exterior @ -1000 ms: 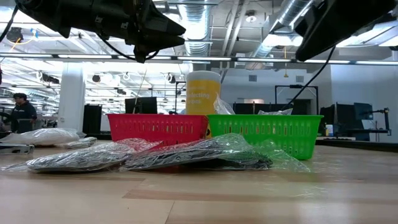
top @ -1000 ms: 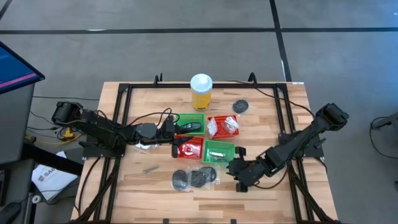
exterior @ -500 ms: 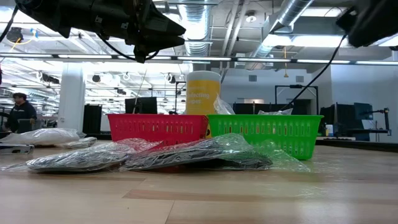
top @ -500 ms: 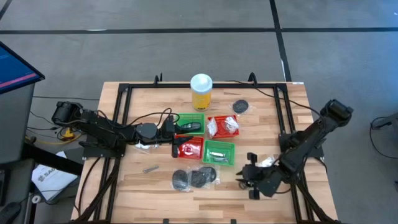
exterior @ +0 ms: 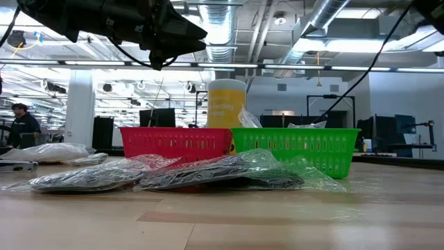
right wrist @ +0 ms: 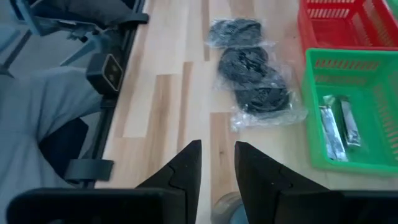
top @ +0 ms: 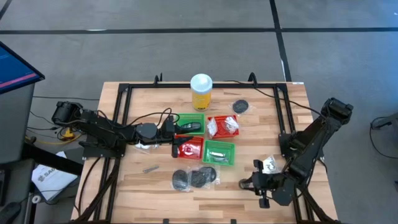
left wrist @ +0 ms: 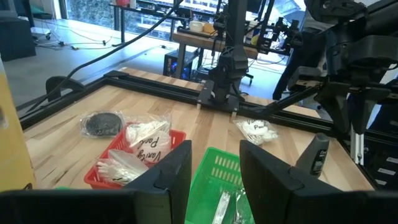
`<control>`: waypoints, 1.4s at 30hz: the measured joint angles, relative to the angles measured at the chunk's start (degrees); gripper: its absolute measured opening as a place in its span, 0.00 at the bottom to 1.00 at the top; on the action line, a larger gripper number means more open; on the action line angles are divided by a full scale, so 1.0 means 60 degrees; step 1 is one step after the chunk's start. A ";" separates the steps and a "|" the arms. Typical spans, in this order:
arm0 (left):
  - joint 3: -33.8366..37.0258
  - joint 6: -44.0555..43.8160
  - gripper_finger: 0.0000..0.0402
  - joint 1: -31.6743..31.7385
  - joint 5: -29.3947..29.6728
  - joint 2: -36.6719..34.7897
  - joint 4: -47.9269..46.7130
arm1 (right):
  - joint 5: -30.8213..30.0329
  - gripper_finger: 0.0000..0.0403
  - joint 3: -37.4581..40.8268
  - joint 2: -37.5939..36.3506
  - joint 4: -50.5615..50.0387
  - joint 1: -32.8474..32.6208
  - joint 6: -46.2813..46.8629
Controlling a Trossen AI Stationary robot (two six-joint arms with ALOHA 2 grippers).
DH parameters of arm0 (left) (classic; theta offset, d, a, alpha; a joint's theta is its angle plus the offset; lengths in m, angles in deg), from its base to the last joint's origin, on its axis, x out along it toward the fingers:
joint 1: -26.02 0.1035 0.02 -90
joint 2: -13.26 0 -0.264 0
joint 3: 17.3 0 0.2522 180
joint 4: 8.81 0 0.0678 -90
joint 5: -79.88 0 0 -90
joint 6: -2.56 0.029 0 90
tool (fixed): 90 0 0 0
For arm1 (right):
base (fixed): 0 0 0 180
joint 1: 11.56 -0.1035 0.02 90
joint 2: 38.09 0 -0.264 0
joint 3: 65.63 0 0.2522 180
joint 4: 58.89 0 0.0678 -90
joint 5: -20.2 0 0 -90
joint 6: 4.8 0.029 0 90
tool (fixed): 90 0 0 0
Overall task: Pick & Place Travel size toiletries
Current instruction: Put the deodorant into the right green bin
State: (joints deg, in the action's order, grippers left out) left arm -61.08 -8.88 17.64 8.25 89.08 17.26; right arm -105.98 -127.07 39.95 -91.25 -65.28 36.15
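Right gripper (top: 249, 185) has swung away from the green basket (top: 218, 152) toward the table's (top: 149, 186) near right edge. Fingers slightly parted, holding a small dark bottle. Slim silvery pieces (right wrist: 339, 127) lie in that basket, so that placement looks done. Bagged black discs (top: 194, 178) and a white packet (top: 270, 164) remain on the table. Left gripper (top: 178, 131) hovers over the baskets, fingers partly open, empty.

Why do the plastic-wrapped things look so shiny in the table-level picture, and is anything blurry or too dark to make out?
Low view: ceiling lights glint off the crinkly wrap over the black discs, and the arm overhead is a backlit silhouette against the bright room. Left wrist view: the near gripper fingers are dark and soft-edged. High view: even light, faint shadows.
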 joint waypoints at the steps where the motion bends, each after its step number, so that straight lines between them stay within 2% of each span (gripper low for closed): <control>1: 0.0000 0.0000 0.32 0.0000 -0.0028 0.0000 0.0000 | 0.0010 0.22 0.0000 0.0000 0.0062 0.0000 -0.0003; 6: 0.0000 0.0000 0.32 -0.0001 -0.0029 0.0000 0.0000 | 0.0027 0.23 0.0000 0.0000 0.0065 0.0108 0.0367; 9: 0.0000 0.0000 0.32 -0.0003 -0.0026 0.0000 -0.0001 | 0.0029 0.29 0.0000 0.0000 0.0060 0.0117 0.0423; 18: 0.0000 0.0000 0.32 0.0000 -0.0018 0.0000 -0.0001 | 0.0243 0.63 -0.0004 0.0004 -0.0295 0.0117 0.0849; 23: 0.0000 0.0000 0.32 -0.0003 0.0022 0.0000 -0.0003 | 0.0288 0.75 -0.0004 0.0004 -0.0489 0.0117 0.1172; 27: 0.0000 0.0000 0.32 -0.0004 0.0022 0.0000 -0.0004 | 0.0287 0.79 -0.0007 0.0007 -0.0621 0.0117 0.1191; 42: 0.0000 0.0003 0.32 0.0000 0.0011 0.0000 -0.0025 | 0.0282 0.79 0.0670 0.0011 -0.0113 0.0124 0.1472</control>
State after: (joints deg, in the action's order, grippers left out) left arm -61.08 -8.86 17.64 8.32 89.08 17.11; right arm -104.29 -123.05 40.02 -91.93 -64.53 44.98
